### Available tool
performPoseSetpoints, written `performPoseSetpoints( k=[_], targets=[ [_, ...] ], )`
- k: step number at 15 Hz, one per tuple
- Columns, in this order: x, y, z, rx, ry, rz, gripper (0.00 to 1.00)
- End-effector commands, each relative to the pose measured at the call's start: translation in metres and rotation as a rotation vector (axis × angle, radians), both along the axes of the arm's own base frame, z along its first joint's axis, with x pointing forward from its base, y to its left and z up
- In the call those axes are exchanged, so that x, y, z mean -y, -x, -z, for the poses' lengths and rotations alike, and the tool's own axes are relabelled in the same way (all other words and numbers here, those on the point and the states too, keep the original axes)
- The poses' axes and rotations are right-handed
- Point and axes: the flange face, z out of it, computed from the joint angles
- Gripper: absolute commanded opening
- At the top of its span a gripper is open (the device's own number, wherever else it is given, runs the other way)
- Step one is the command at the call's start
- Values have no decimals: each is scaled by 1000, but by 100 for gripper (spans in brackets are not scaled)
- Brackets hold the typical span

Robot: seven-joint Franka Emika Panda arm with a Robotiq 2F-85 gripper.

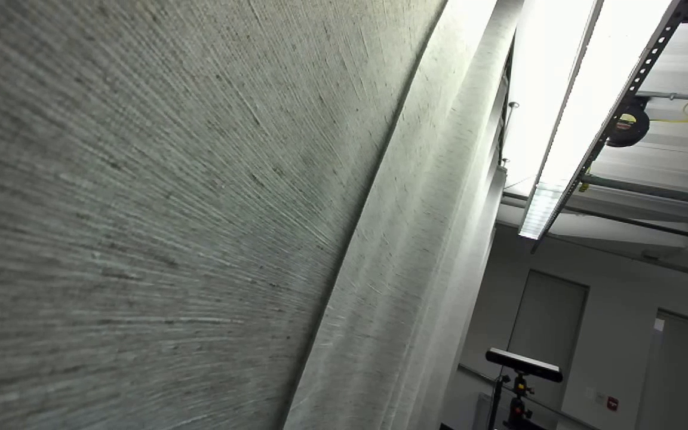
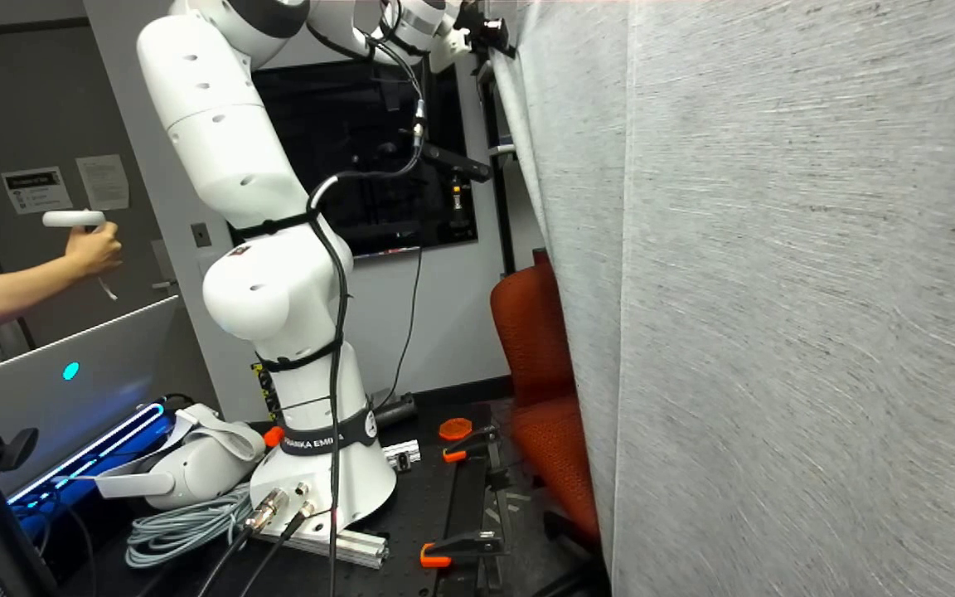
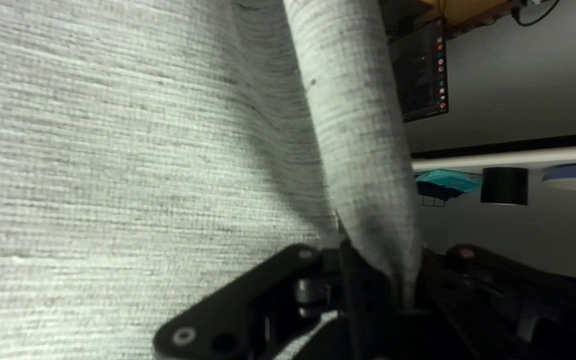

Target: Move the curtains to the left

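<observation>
Before a grey wall [image 2: 457, 332], pale grey-white woven curtains [image 2: 801, 298] hang at right in an exterior view, edge pinched by the black two-fingered gripper [image 3: 388, 252]. Grasping seems done; pulling left should follow.

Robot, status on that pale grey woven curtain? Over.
Black jointed tool: pinching curtain. Curtain: hanging, folded at grip. Rust orange fabric chair: partly hidden behind it.

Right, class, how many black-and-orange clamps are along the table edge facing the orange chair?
2. In an exterior view, the near clamp sits low, the far clamp higher up; the table runs out of frame, so others may be hidden.
</observation>
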Motion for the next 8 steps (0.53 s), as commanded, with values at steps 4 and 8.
performPoseSetpoints(
  k=[4,8],
  targets=[
    [-30,26,59,-95,118,20,1],
    [-6,8,1,19,35,59,4]
  ],
)
